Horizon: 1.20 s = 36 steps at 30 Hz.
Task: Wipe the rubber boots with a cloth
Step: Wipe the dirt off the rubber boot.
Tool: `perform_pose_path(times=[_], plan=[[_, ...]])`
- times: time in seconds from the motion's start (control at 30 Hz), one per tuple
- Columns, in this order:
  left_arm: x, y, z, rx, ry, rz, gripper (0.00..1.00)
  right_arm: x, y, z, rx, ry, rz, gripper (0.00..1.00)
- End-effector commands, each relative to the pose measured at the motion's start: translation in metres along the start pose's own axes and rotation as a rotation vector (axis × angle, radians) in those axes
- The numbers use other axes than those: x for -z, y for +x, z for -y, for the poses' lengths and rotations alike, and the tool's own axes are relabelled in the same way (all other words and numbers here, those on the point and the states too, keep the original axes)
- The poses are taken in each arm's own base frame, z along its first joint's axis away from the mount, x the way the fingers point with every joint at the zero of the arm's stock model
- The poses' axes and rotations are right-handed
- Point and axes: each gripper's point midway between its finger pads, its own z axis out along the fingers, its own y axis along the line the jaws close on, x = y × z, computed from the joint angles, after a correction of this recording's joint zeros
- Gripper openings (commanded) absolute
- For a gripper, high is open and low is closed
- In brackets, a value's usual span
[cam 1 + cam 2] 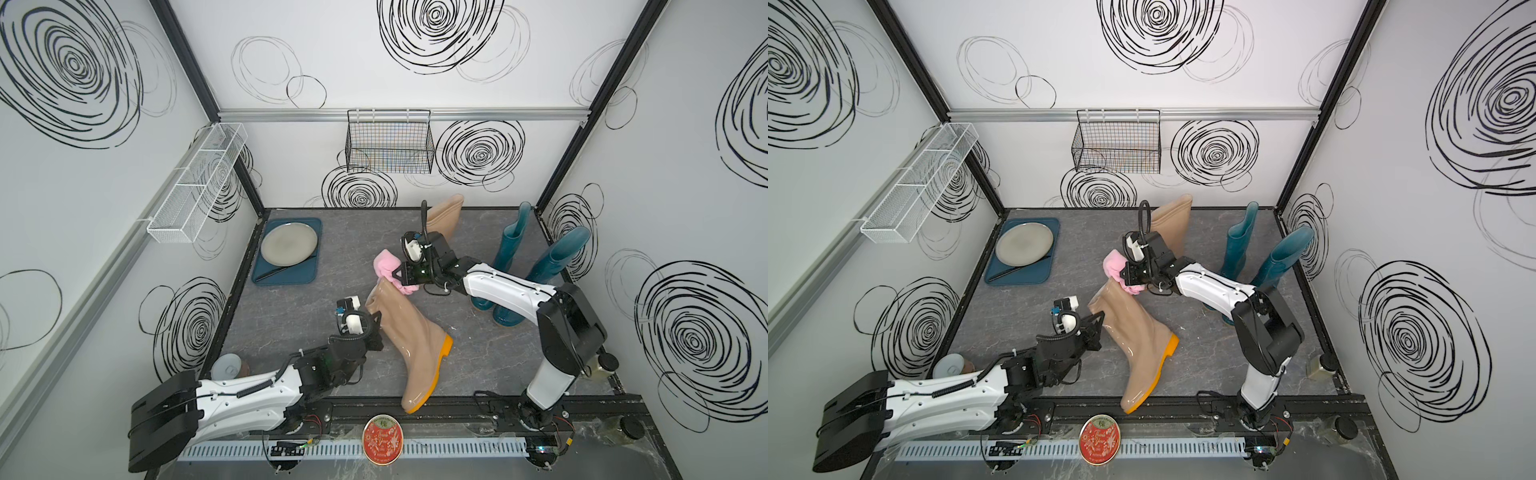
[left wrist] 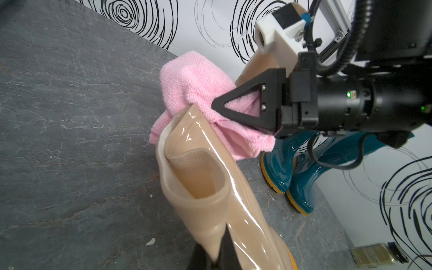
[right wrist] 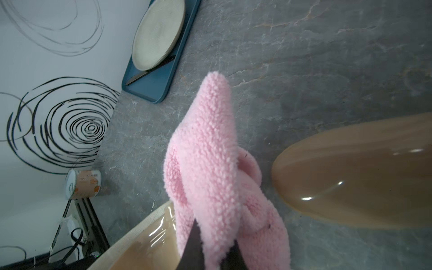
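A beige rubber boot (image 1: 409,336) (image 1: 1136,336) leans across the middle of the table, its orange-soled toe near the front edge. My left gripper (image 1: 376,323) (image 2: 216,261) is shut on the edge of its shaft. The pink cloth (image 1: 384,264) (image 2: 191,79) (image 3: 205,152) is bunched against the boot's top rim, and my right gripper (image 1: 395,275) (image 3: 212,254) is shut on it. A second beige boot (image 1: 446,216) (image 3: 350,177) stands at the back. Two teal boots (image 1: 513,241) (image 1: 557,257) (image 2: 280,163) stand at the right, behind the right arm.
A blue tray (image 1: 286,276) with a grey plate (image 1: 289,243) sits at the back left. A can (image 1: 226,365) lies by the left arm. A red round tin (image 1: 382,436) is at the front rail, a jar (image 1: 602,365) at the right edge. Wire baskets (image 1: 388,141) hang on the walls.
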Motion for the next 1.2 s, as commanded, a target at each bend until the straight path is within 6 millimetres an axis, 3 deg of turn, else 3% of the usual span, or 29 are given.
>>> perform_pose_path(times=[0.0, 0.17, 0.3, 0.47, 0.57, 0.77, 0.87, 0.97, 1.03, 1.17], plan=[[0.000, -0.009, 0.005, 0.034, 0.012, 0.034, 0.00, 0.019, 0.034, -0.010, 0.035, 0.008, -0.029, 0.00], [-0.005, -0.011, 0.010, 0.006, 0.009, 0.030, 0.00, 0.046, 0.095, 0.010, 0.053, 0.158, -0.067, 0.00], [-0.010, -0.008, 0.006, 0.003, 0.002, 0.018, 0.00, 0.074, 0.128, 0.012, 0.052, 0.170, -0.065, 0.00], [-0.011, -0.010, 0.003, 0.013, -0.007, 0.029, 0.00, 0.081, 0.157, -0.011, 0.101, 0.062, -0.094, 0.00], [-0.013, -0.012, 0.006, 0.011, -0.005, 0.031, 0.00, 0.071, 0.155, -0.029, 0.133, -0.012, -0.100, 0.00], [-0.012, -0.010, 0.008, 0.012, -0.011, 0.022, 0.00, 0.057, 0.093, -0.076, 0.206, -0.083, -0.036, 0.00], [-0.008, -0.012, 0.009, 0.005, -0.018, 0.032, 0.00, 0.040, 0.074, -0.066, 0.173, -0.094, -0.010, 0.00], [-0.006, -0.011, 0.008, 0.004, -0.025, 0.035, 0.00, 0.024, 0.077, -0.042, 0.080, -0.101, -0.066, 0.00], [-0.006, -0.010, 0.007, 0.011, -0.025, 0.036, 0.00, 0.021, 0.090, -0.030, 0.075, -0.057, -0.086, 0.00], [-0.008, -0.008, 0.007, 0.002, -0.030, 0.031, 0.00, 0.036, 0.129, -0.017, 0.109, 0.049, -0.127, 0.00]])
